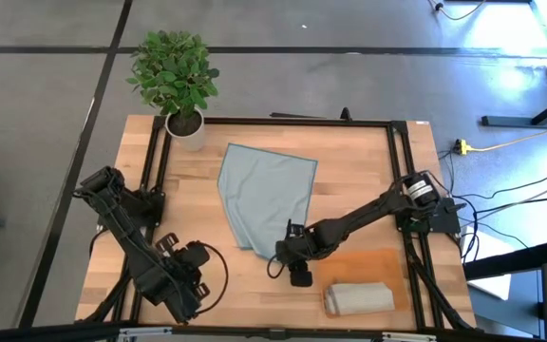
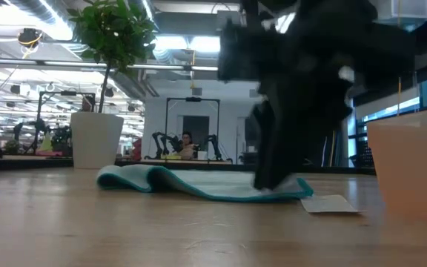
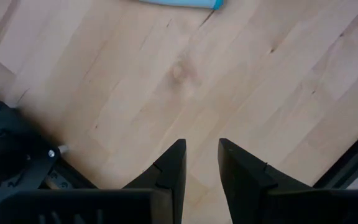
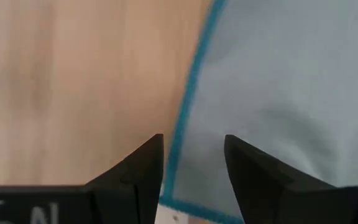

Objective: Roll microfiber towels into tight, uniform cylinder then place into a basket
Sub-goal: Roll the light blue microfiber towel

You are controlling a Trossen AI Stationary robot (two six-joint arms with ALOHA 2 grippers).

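Towels differ from above: the blue towel point(image 1: 266, 195) lies spread mid-bench point(image 1: 359, 161), the beige towel point(image 1: 359, 298) sits rolled in the basket point(image 1: 368, 261) at the near right corner. Right fingers point(image 1: 295, 258) hover at the blue towel's near corner; left fingers point(image 1: 186, 261) wait near left. Low down, the towel point(image 2: 199, 182) lies rumpled beside a plant pot point(image 2: 95, 139). Left wrist: fingers point(image 3: 201, 163) parted over bare wood. Right wrist: fingers point(image 4: 193, 163) parted, straddling the towel's point(image 4: 278, 93) edge.

We saw a pale, smooth-grained wooden tabletop point(image 1: 359, 180); a matt, soft pale blue-grey cloth towel point(image 1: 266, 195) with teal stitched edging; a rolled grey-beige cloth towel point(image 1: 359, 298), equally matt.
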